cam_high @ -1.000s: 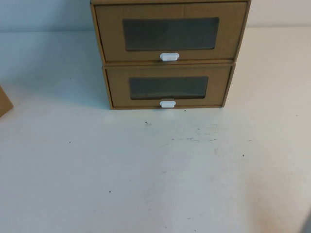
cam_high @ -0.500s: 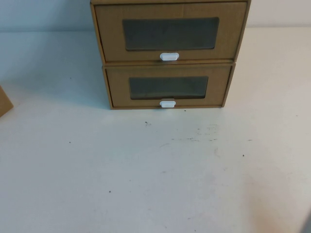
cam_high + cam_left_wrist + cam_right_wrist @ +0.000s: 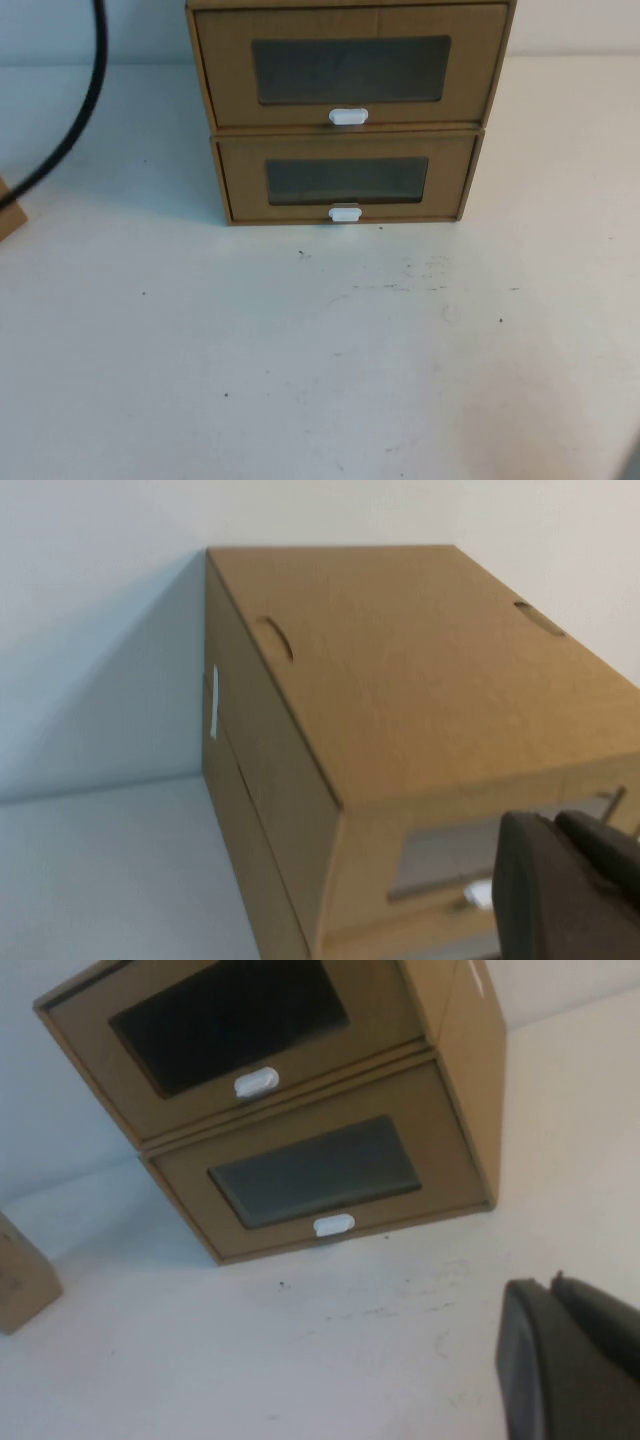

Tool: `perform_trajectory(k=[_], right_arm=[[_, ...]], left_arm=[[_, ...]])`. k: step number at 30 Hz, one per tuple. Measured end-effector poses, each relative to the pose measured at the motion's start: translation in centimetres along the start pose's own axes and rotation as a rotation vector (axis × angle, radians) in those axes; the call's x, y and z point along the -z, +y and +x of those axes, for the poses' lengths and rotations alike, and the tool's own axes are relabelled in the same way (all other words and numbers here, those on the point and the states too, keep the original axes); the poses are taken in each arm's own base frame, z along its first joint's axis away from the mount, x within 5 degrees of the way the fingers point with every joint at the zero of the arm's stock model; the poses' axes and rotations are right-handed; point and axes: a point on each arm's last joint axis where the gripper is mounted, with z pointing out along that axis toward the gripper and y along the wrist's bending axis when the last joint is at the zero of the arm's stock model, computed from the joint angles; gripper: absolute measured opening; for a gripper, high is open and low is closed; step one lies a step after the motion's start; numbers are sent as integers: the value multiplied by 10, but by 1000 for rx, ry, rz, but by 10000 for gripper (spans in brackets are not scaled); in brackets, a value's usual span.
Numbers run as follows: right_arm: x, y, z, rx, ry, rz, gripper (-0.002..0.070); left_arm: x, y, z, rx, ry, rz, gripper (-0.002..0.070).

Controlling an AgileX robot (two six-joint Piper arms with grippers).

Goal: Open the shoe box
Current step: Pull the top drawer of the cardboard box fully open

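— What is looking different from a moment ago?

— A black cable [image 3: 95,70] is now hanging down through the upper left of the high view, curving toward the left edge, where it was not showing before. The boxes are sitting exactly where they were.

— Where are they sitting?

— At the top centre of the frame. The top shoe box [image 3: 350,65] is resting squarely on the bottom shoe box [image 3: 345,180], both facing the camera with dark windows. Each is carrying a white handle: the upper handle [image 3: 348,116] and the lower handle [image 3: 345,213]. Both fronts are lying flush, so neither is standing open. A small box [image 3: 8,215] is peeking in at the left edge, and the white table [image 3: 320,360] is filling the lower frame.

— And the claws?

— The right claw [image 3: 565,1360] is hovering over the bare table in front of the boxes, well apart from the bottom shoe box and clenched on nothing. The left claw [image 3: 565,890] is hanging raised near the top shoe box, looking down on its lid, with the window and handle showing just past it. Whether it is released or clenched, I cannot tell, nor whether it is touching the cardboard.
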Motion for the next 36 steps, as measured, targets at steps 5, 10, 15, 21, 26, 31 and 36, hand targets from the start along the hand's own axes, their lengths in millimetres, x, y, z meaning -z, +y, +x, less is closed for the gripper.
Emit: perform_trajectory(k=[5,10,15,21,26,31,36], right_arm=[[-3,1,-12,-111,-66,-1,-18],[-3,0,-16,-185,-116,-2,-18],[-3,3,-15,-117,-100,-30,-18],[-9,0,-13,-121,-50,-17,-18],[-20,-6,-10,-156,35,13,-18],[-33,-8,-12,-135,112,3,-18],[-46,-8,-23,-79,145,-13,-18]], left_arm=[[-64,14,-36,-56,18,11,-6],[-126,24,-47,-20,14,56,-6],[-189,27,-36,29,17,167,-6],[-243,35,-19,45,24,203,-6],[-271,41,-8,79,-5,204,-6],[-301,45,13,115,-21,231,-6],[-321,48,28,141,-71,242,-6]])
